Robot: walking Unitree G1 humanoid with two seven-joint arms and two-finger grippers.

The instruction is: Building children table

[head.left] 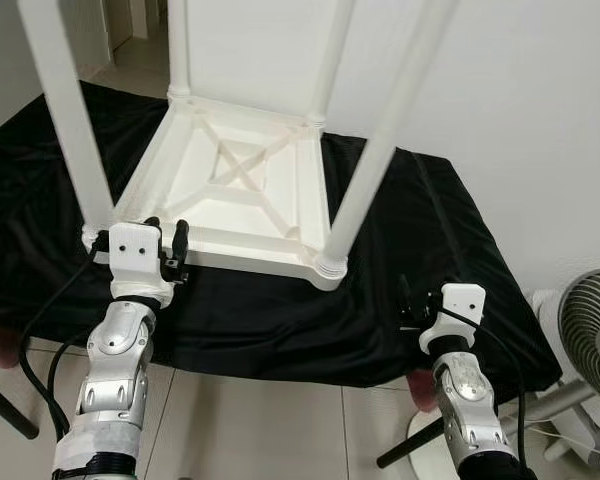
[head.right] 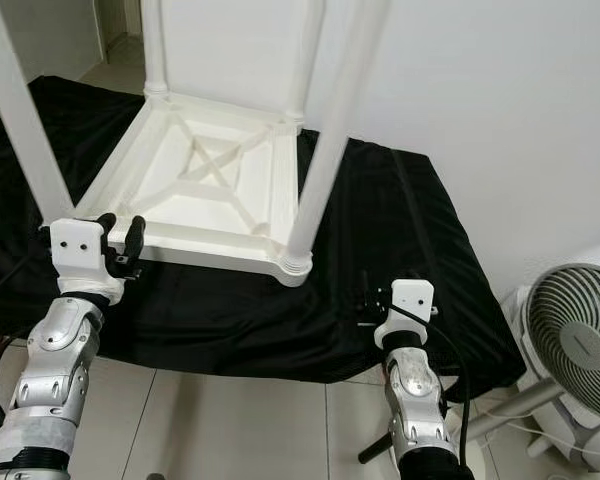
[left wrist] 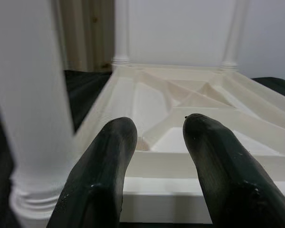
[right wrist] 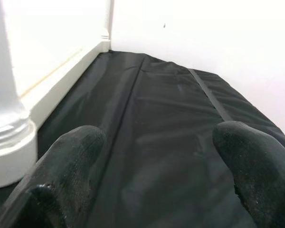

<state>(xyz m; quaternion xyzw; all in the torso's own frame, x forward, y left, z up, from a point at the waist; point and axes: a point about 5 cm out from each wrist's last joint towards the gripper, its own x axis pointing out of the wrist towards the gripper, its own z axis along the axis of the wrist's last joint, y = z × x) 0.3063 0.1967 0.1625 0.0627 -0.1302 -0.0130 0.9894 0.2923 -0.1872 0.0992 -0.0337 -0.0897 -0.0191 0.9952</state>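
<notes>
A white children's table (head.left: 250, 262) lies upside down on a black cloth (head.left: 420, 230), its ribbed underside facing up and its legs pointing upward. My left gripper (head.left: 167, 235) is open at the table's front rim, next to the front-left leg (head.left: 70, 120). In the left wrist view its fingers (left wrist: 104, 161) point at the rim (left wrist: 190, 164), with nothing between them. My right gripper (head.right: 365, 300) hangs open over the bare cloth (right wrist: 156, 118), to the right of the front-right leg (head.left: 380, 140). That leg's base (right wrist: 7, 137) is beside it, apart from the fingers.
The cloth covers a low surface against a white wall (head.left: 520, 80). A white standing fan (head.left: 595, 335) is at the right, close to my right arm. Tiled floor (head.left: 260, 420) lies in front, and a dark chair leg (head.left: 5, 410) shows at the lower left.
</notes>
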